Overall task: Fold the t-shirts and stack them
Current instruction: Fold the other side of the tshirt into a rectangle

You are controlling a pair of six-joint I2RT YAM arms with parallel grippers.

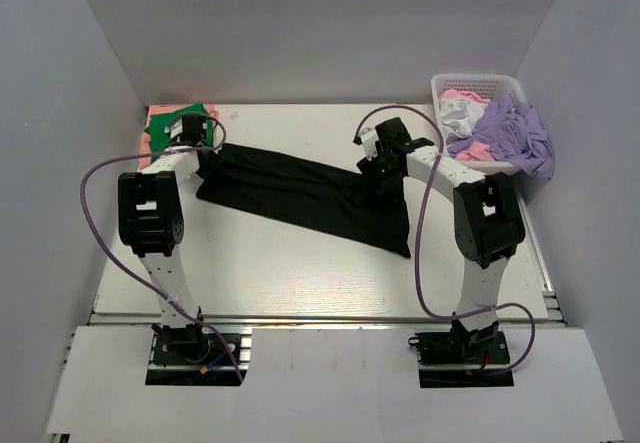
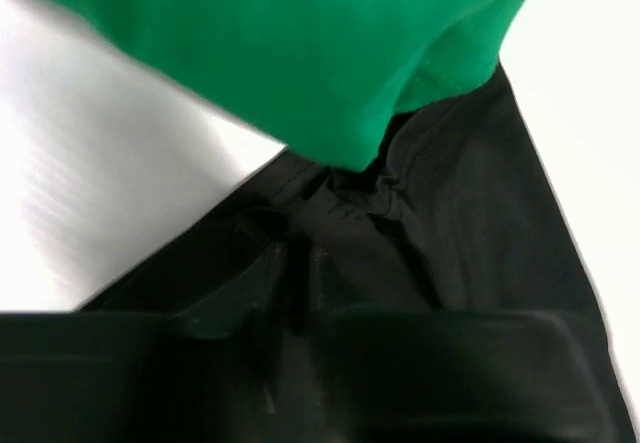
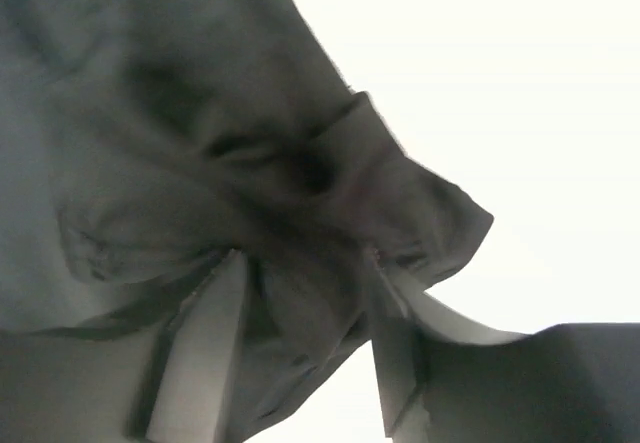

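Observation:
The black t-shirt [image 1: 300, 193] lies stretched slantwise across the table between both grippers. My left gripper [image 1: 207, 158] is opening at its back-left end; in the left wrist view the dark fingers [image 2: 298, 283] stand over black cloth [image 2: 470, 213]. My right gripper [image 1: 383, 175] is opening to let go of its right end; in the right wrist view the pale fingers [image 3: 305, 303] stand on either side of a bunched fold of the black cloth [image 3: 150, 113]. A folded green t-shirt [image 1: 168, 121] lies on a salmon-pink one [image 1: 149, 143] at the back left, and it also fills the top of the left wrist view [image 2: 300, 53].
A white lattice basket [image 1: 470, 83] stands at the back right, holding a lavender t-shirt [image 1: 515, 133] that spills over its rim, a white one [image 1: 458, 115] and a pale pink one [image 1: 462, 95]. White walls close in the table on three sides.

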